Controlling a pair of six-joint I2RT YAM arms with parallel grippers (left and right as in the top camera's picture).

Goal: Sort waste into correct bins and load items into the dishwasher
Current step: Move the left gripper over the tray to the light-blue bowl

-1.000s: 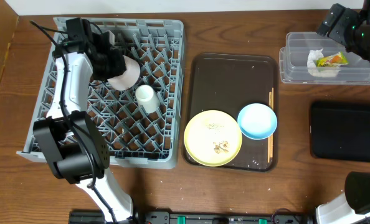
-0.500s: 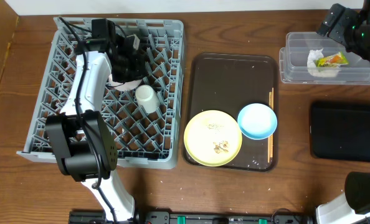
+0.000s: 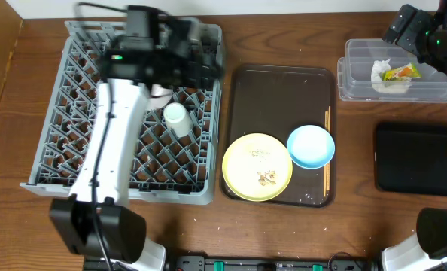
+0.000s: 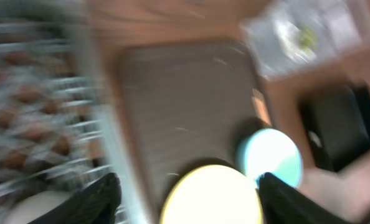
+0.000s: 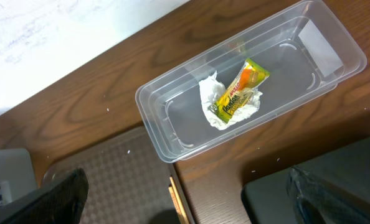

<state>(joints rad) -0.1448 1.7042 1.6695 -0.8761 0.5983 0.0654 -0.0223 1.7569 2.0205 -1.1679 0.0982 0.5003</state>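
Note:
My left gripper [image 3: 208, 66] hangs open and empty above the right edge of the grey dishwasher rack [image 3: 73, 143]; its view is blurred by motion. In the rack lie the pink bowl [image 3: 159, 91], partly under the arm, and the white cup [image 3: 176, 114]. The yellow plate [image 3: 257, 167] with crumbs [image 3: 266, 178], the blue bowl [image 3: 311, 146] and the chopsticks [image 3: 327, 154] rest on the brown tray. The tissue [image 5: 213, 102] and the wrapper [image 5: 241, 90] lie in the clear tub [image 5: 322, 46]. My right gripper [image 5: 191, 205] stays open above the tub.
The brown serving tray [image 3: 280, 90] sits between the rack and the bins. A flat black tray [image 3: 418, 158] lies at the right edge, in front of the clear tub [image 3: 359, 83]. Bare wooden tabletop runs along the front.
My left gripper has let go of the pink bowl in the rack, opened, and swung fast to the right towards the brown tray. The right arm has not moved.

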